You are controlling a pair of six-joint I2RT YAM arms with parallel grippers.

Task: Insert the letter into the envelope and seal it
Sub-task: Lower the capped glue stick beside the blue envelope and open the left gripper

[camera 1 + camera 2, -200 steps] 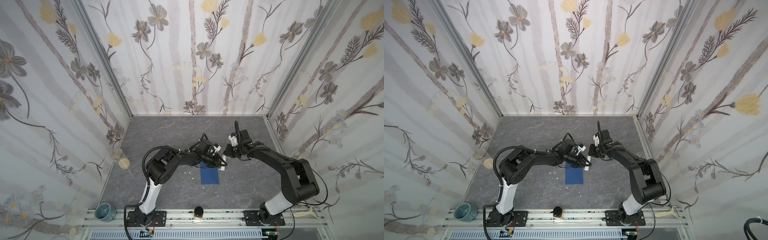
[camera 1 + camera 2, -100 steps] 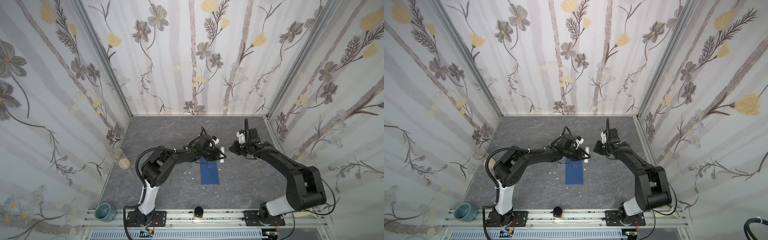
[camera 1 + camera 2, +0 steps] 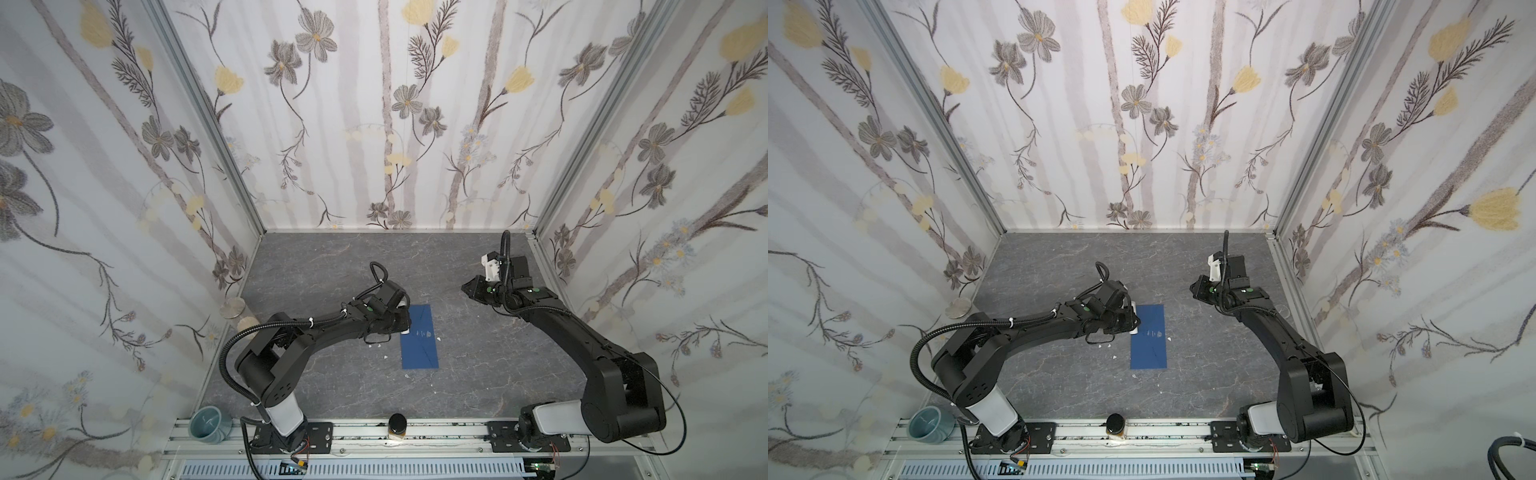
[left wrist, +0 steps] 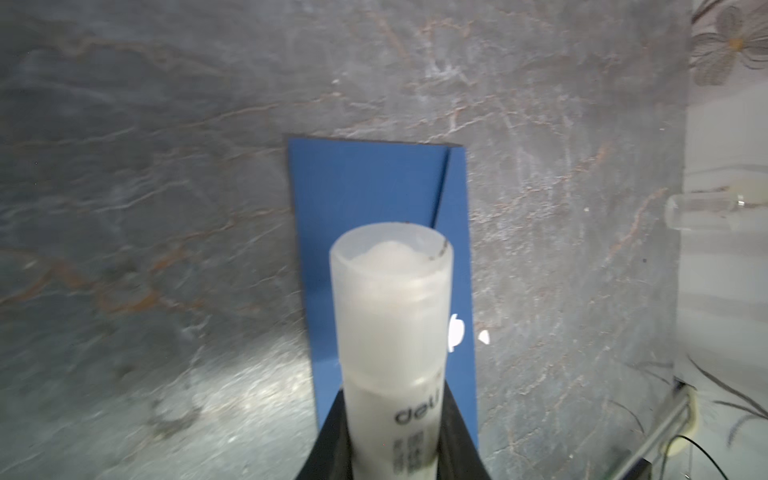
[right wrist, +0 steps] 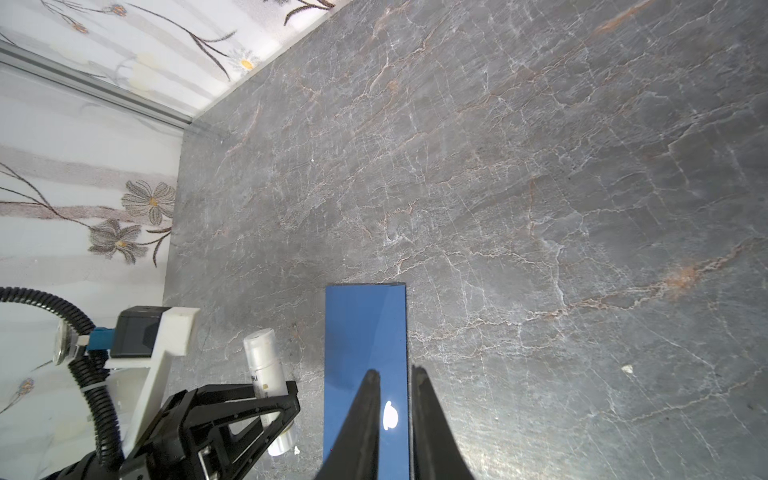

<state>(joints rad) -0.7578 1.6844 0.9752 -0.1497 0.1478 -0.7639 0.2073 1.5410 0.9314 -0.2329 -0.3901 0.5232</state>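
Observation:
The dark blue envelope (image 3: 419, 337) (image 3: 1148, 337) lies flat mid-table, flap down, a small pale mark (image 5: 390, 413) on it. My left gripper (image 3: 401, 322) (image 3: 1133, 321) (image 4: 392, 399) is shut on a white glue stick (image 4: 390, 311) (image 5: 266, 365), whose uncapped end, with the glue showing, hangs over the envelope (image 4: 374, 187) near its left long edge. My right gripper (image 3: 467, 289) (image 3: 1194, 287) (image 5: 395, 372) hovers right of and behind the envelope (image 5: 363, 332), slightly open, with nothing between its fingers. The letter is out of view.
Small white scraps (image 3: 386, 356) lie around the envelope. Two round discs (image 3: 232, 309) sit by the left wall. A teal cup (image 3: 208, 424) and a dark jar (image 3: 398, 424) stand at the front rail. A clear small tube (image 4: 698, 212) lies by a wall.
My right gripper drew back from the left gripper, rightward and toward the back, and its jaws parted a little. The left gripper carried the glue stick toward the envelope's left edge.

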